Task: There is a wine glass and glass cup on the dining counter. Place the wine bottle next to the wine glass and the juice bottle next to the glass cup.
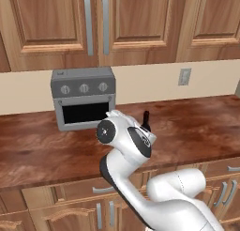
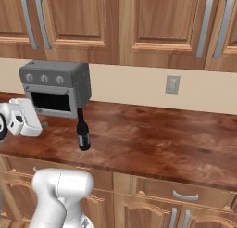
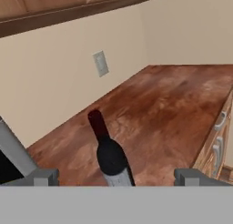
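- My gripper point(image 3: 116, 176) is spread wide and holds nothing; in the hand view its two finger tips point(image 3: 42, 176) stand far apart at the bottom edge.
- The wine bottle point(image 2: 83, 131) stands upright on the wooden counter point(image 2: 152, 139), dark with a red top and a pale label low on its body.
- In the hand view the bottle rises between my finger tips, touching neither of them.
- In the right base view the bottle stands just in front of the right corner of the grey toaster oven point(image 2: 56, 88), near the counter's front edge.
- My hand hangs over the counter to the left of the bottle in that view, in front of the oven.
- A wall socket point(image 2: 172, 85) sits on the cream wall behind the counter, below the wooden cabinets point(image 2: 139, 23).
- In the left base view my arm covers most of the bottle; its top shows above my wrist.
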Robot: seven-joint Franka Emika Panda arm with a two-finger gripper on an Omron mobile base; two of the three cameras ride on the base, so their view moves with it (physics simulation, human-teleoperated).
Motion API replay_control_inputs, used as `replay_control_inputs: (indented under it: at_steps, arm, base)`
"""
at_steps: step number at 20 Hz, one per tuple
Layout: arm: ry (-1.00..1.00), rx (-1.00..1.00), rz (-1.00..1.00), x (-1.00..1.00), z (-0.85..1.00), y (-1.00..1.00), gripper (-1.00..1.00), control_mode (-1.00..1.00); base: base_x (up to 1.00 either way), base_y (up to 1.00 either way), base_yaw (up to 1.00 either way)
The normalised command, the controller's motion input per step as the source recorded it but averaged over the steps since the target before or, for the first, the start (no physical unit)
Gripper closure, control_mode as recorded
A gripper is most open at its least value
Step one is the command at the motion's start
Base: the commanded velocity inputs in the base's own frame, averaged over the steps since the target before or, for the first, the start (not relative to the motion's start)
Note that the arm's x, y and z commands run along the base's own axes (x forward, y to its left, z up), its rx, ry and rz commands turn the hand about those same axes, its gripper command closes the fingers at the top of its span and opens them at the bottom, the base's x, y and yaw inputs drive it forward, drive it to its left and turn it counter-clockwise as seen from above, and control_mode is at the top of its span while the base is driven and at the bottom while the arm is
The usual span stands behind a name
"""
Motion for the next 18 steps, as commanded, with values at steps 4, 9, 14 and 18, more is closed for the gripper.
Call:
replay_control_inputs:
  at_steps: [4, 9, 14, 18]
  arm:
    - [0.01, 0.00, -0.03, 0.17, 0.00, -0.19, -1.00, -1.00]
    - [0.07, 0.00, -0.05, 0.26, -0.08, -0.17, -1.00, -1.00]
    - [0.04, 0.00, -0.06, 0.26, -0.19, -0.10, -1.00, -1.00]
    - [0.01, 0.00, -0.09, 0.26, -0.22, -0.06, -1.00, -1.00]
  base:
    - [0.00, 0.00, 0.00]
    - [0.00, 0.00, 0.00]
    - [0.00, 0.00, 0.00]
    - [0.00, 0.00, 0.00]
